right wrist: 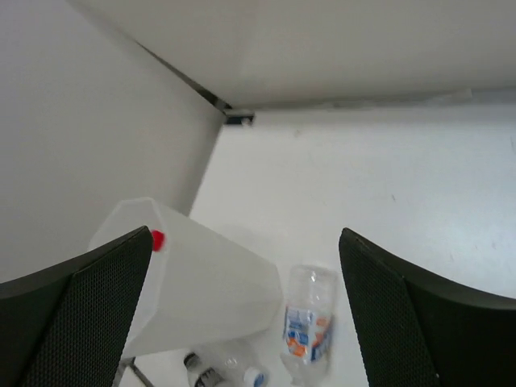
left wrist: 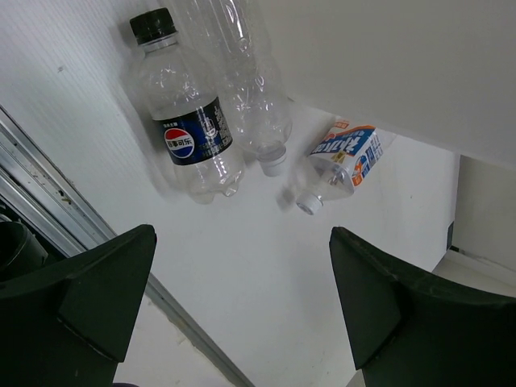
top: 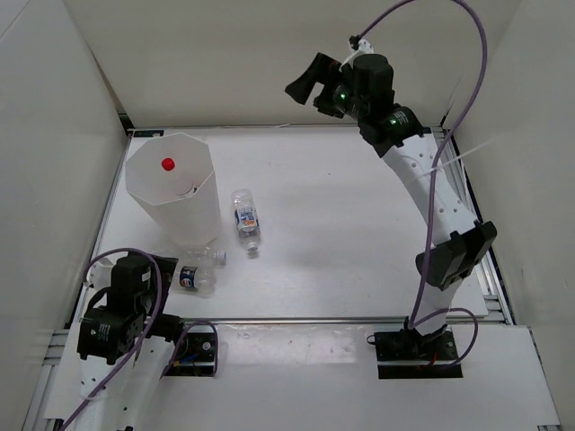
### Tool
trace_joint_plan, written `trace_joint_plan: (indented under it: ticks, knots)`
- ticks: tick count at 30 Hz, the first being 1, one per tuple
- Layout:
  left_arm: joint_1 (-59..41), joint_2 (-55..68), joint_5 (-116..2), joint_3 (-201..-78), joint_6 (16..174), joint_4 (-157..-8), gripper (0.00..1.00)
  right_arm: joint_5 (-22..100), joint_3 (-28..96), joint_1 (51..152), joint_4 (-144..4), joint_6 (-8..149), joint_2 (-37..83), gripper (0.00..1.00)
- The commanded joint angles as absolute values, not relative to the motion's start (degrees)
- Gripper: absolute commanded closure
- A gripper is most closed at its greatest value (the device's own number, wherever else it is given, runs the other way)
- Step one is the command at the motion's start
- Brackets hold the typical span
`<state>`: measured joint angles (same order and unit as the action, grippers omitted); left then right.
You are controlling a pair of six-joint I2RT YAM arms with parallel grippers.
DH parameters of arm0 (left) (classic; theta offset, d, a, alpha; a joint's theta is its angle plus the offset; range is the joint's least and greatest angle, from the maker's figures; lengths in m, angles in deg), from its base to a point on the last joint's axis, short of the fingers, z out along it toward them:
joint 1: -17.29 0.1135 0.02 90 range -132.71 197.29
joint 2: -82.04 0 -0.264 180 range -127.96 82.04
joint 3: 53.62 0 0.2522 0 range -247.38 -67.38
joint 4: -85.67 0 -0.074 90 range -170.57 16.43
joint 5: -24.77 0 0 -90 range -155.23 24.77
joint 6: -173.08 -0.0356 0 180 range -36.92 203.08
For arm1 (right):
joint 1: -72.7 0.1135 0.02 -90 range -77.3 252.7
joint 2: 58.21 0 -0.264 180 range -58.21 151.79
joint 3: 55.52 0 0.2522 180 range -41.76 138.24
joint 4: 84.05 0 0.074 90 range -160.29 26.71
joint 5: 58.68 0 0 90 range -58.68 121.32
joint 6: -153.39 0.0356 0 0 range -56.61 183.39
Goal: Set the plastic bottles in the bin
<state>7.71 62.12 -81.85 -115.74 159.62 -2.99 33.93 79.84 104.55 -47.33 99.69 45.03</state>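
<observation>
The tall white octagonal bin (top: pixel 175 193) stands at the left; a red cap (top: pixel 167 164) shows inside it, also in the right wrist view (right wrist: pixel 157 239). A blue-white label bottle (top: pixel 246 219) lies on the table right of the bin (left wrist: pixel 345 157) (right wrist: pixel 306 330). A dark-blue label bottle with black cap (top: pixel 189 278) (left wrist: pixel 187 121) and a plain clear bottle (top: pixel 210 260) (left wrist: pixel 250 89) lie by the bin's near side. My left gripper (left wrist: pixel 242 298) is open and empty, near the front left, just short of these bottles. My right gripper (top: pixel 305 85) (right wrist: pixel 246 306) is open and empty, high over the table's back.
White walls close the table on the left, back and right. A metal rail (left wrist: pixel 121 258) runs along the table's near edge. The right arm (top: pixel 440 206) stretches along the right side.
</observation>
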Motion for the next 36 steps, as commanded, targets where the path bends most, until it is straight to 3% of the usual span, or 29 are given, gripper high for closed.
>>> trace_joint_plan:
  ticks: [1,5,19,31,35,36]
  knots:
    - [7.45,62.79,-83.5,-114.75,162.45,-3.14,0.0,43.1,75.06,106.09,-36.38,103.73,51.03,0.01]
    - [7.45,62.79,-84.03,-113.7,162.98,-3.14,0.0,50.64,70.83,107.24,-38.12,103.13,58.56,0.01]
    - [6.92,62.79,-87.99,-113.61,164.12,-1.29,0.0,59.27,88.13,113.39,-31.44,105.05,81.52,0.01]
    - [6.92,61.12,-87.47,-114.75,160.6,1.08,0.0,58.74,84.89,115.23,-27.76,109.36,87.33,0.01]
    - [6.92,62.96,-86.85,-113.62,161.65,1.08,0.0,58.74,83.32,114.36,-25.64,108.83,87.34,0.28]
    - [6.92,63.58,-86.32,-113.61,162.7,1.08,0.0,58.74,82.09,113.14,-24.95,109.79,86.21,0.4]
